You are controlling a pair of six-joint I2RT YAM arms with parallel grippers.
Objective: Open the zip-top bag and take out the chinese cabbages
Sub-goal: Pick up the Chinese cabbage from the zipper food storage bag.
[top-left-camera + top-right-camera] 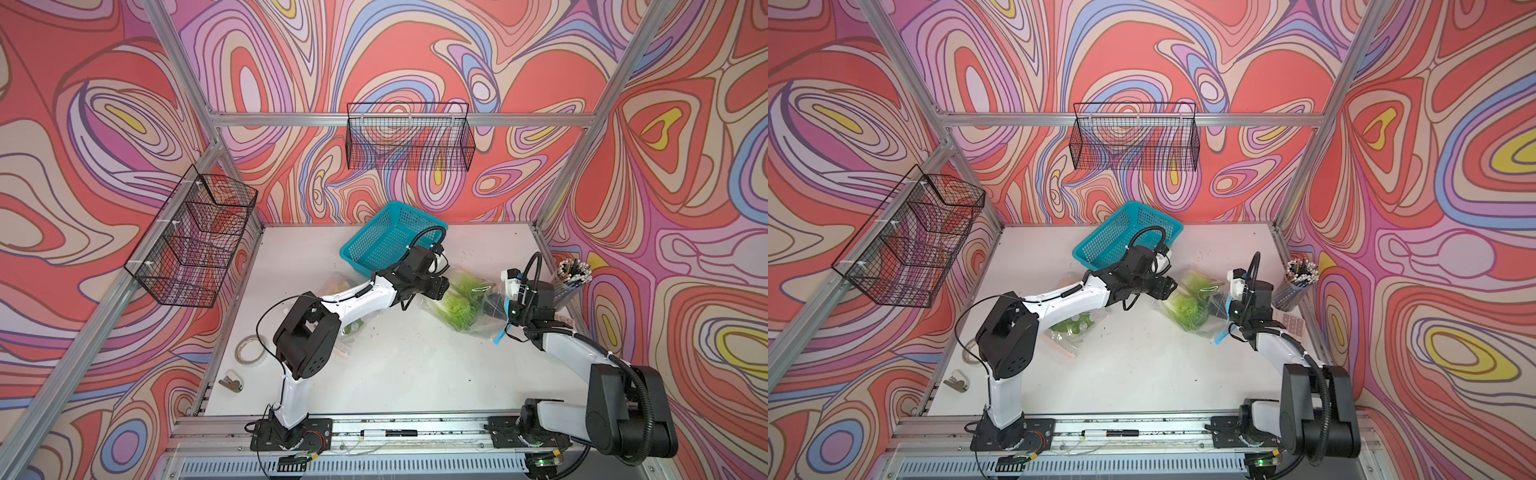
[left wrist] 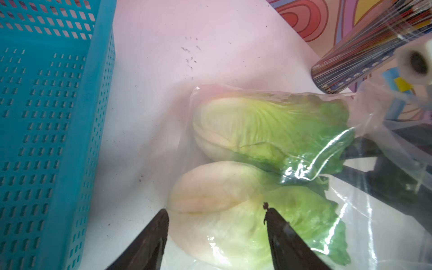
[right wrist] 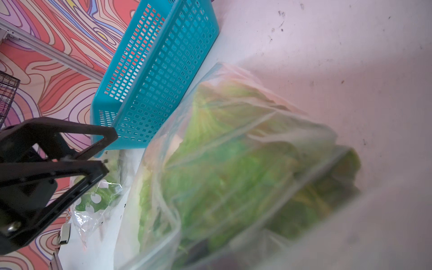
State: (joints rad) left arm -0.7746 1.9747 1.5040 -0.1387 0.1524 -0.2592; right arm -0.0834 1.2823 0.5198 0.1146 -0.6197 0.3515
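Green chinese cabbages (image 1: 457, 312) lie just lower right of my open left gripper (image 1: 446, 287) in a top view; my closed right gripper (image 1: 495, 301) pinches their zip-top bag (image 1: 484, 328).

White arms (image 1: 365, 297), black joints, corrugated black cables (image 1: 636, 380).

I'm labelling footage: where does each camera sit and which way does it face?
Top views: high above the arm bases, looking down at the table; left arm and right arm show.
Left wrist: on left arm, facing chinese cabbages in the zip-top bag; left claw shows.
Right wrist: on right arm, facing the bag and blue basket; left claw shows.
Both wrists share bag and basket.
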